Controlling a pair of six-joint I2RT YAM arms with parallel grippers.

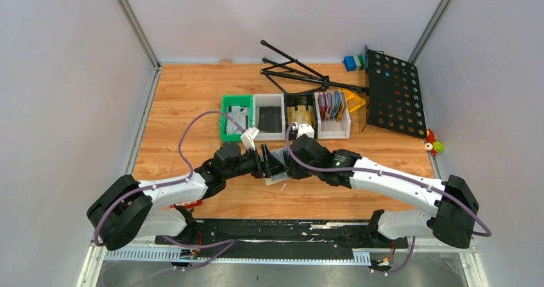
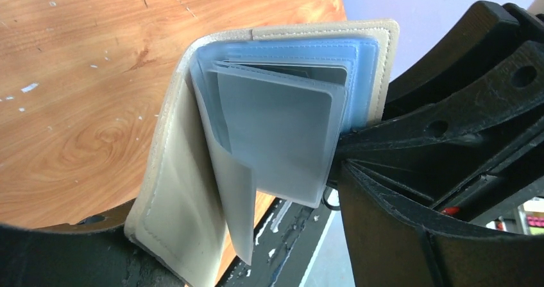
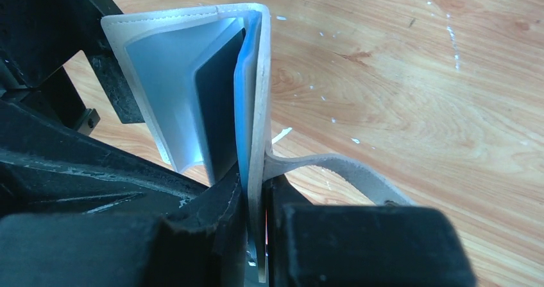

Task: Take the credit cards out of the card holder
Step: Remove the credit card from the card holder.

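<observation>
While the holder (image 3: 163,43) hangs open in the air above the surface (image 3: 417,75), between the two arms, one dark card (image 3: 219,107) shows inside it near the spine; no card lies outside that I can see. The right fingers (image 3: 212,235) are clamped shut on the edge of one cover, the closing tab (image 3: 346,168) curling off beside them. The left fingers (image 2: 64,258) stand wide apart on either side of the fanned pockets (image 2: 276,133), pinching nothing visible. To do this step well, the right should keep the cover steady while the left comes in at the card's free edge, nips only the card and not the plastic leaf, and draws it straight out of the pocket mouth.
</observation>
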